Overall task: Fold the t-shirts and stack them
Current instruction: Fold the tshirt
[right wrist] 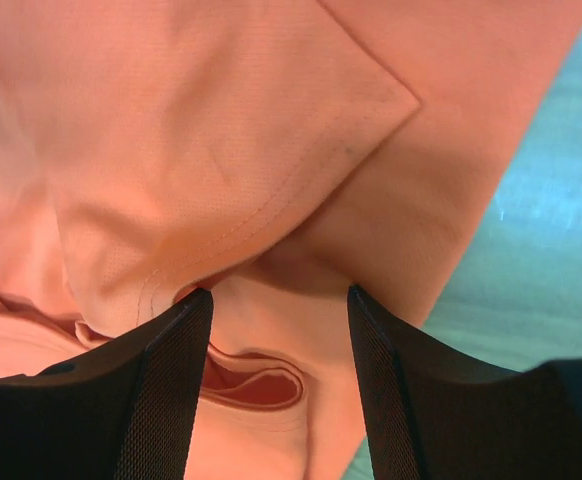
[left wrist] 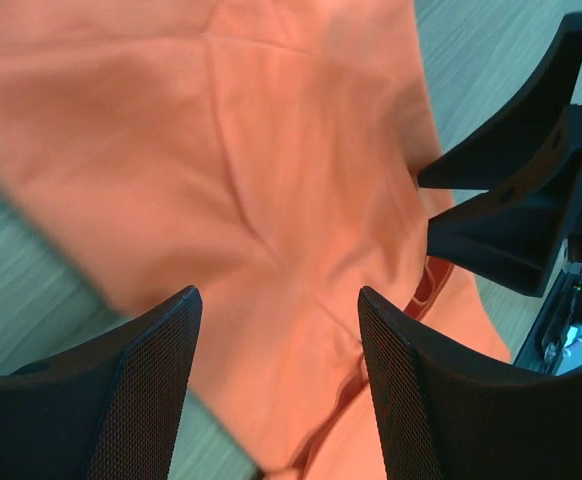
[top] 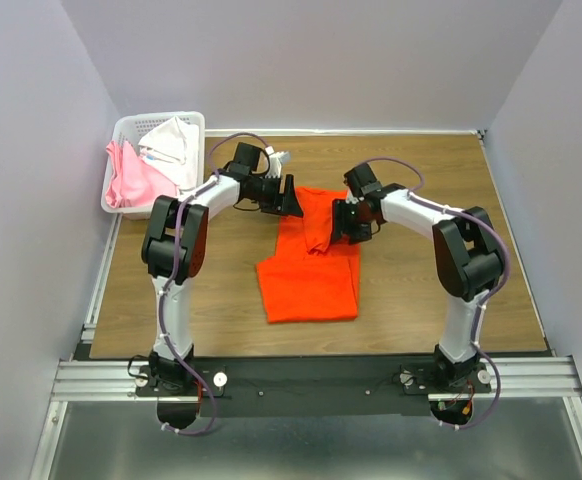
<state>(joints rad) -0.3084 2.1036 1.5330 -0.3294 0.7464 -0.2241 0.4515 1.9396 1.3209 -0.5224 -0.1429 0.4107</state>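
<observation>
The wooden table (top: 421, 290) bears the orange t-shirt (top: 309, 275) at its middle, with the far end rumpled. A white lattice basket (top: 123, 128) at the far left corner holds a pink t-shirt (top: 126, 180) and a white t-shirt (top: 176, 143). The left gripper (left wrist: 276, 295) and right gripper (right wrist: 279, 292) sit over the rumpled end, both spread and grasping nothing.

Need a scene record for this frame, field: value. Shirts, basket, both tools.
orange t-shirt: on the table, lower part flat, upper part folded over and rumpled
pink t-shirt: in the basket, spilling over its rim
white t-shirt: in the basket, crumpled
basket position: far left corner of the table
left tool: open, over the orange t-shirt's upper left part
right tool: open, over a folded flap of the orange t-shirt
folded stack: none yet
</observation>
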